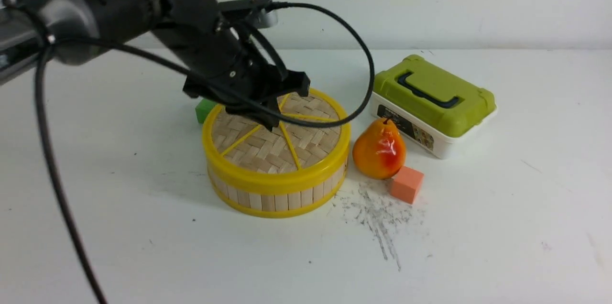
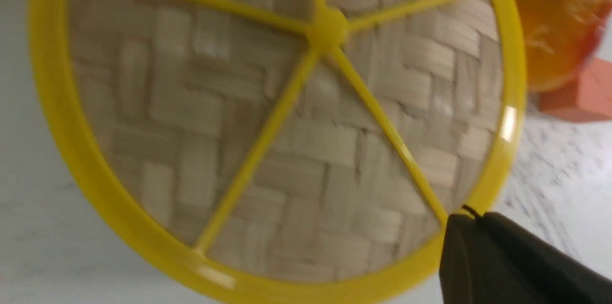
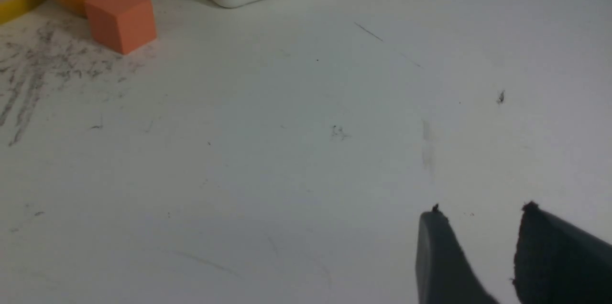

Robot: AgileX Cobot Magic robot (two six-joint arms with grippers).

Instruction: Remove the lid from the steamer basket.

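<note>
The lid (image 1: pixel 267 151) is a woven bamboo disc with a yellow rim and spokes. It sits on the steamer basket (image 1: pixel 282 199), a round tub of wooden slats with yellow rims, mid-table. My left gripper (image 1: pixel 265 120) hangs just above the lid's middle and hides the knob in the front view. In the left wrist view the lid (image 2: pixel 287 151) fills the picture, its knob (image 2: pixel 327 29) is bare, and the left gripper (image 2: pixel 471 215) shows its fingers pressed together, holding nothing. My right gripper (image 3: pixel 480 208) is open over bare table and is outside the front view.
A pear (image 1: pixel 380 148) and an orange cube (image 1: pixel 406 184) stand right of the basket. A white box with a green lid (image 1: pixel 432 98) lies behind them. A green block (image 1: pixel 205 109) sits behind the basket's left. The arm's black cable (image 1: pixel 368 79) loops over the lid.
</note>
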